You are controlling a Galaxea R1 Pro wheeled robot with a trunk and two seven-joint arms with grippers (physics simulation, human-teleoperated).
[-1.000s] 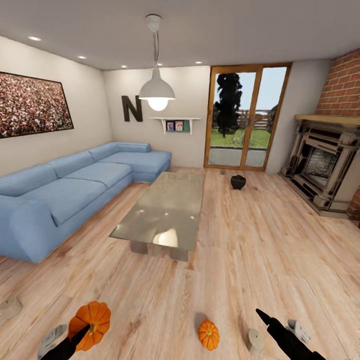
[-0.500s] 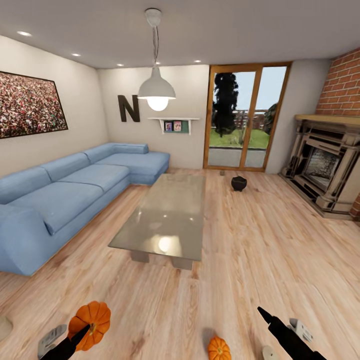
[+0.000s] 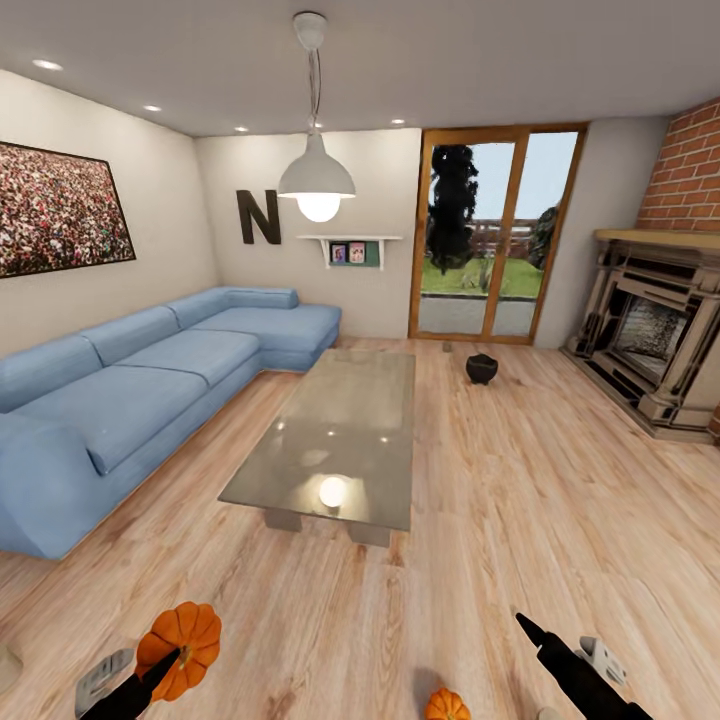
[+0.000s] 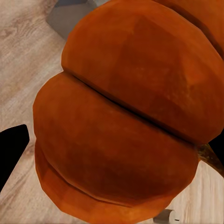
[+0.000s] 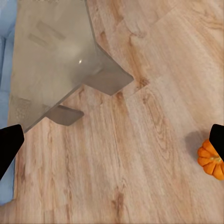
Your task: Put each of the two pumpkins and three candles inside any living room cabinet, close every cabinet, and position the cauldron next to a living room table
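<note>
Head view: a sunlit living room, where the left end effector holds the larger pumpkin low at the near left of the frame, above the wooden floor. In the left wrist view the same pumpkin bulges between the two dark fingers, which stand spread to either side of it and touch its ribbed skin. The right end effector reaches forward at the near right, its fingers set wide apart with nothing between them; the floor and a corner of the glass-topped coffee table lie beyond. The smaller pumpkin sits on the floor at the bottom edge of the head view, between the two arms and nearer the right one; the right wrist view catches it close by one fingertip but apart from it. A pale rounded object at the bottom edge, just right of that pumpkin, is too cropped to identify. The low grey coffee table stands mid-room beside a blue corner sofa, reflecting the white pendant lamp above it. The black cauldron rests on the floor past the coffee table's far right corner, well apart from it, in front of the glass patio doors. An ornate grey fireplace stands against the right-hand brick wall.
</note>
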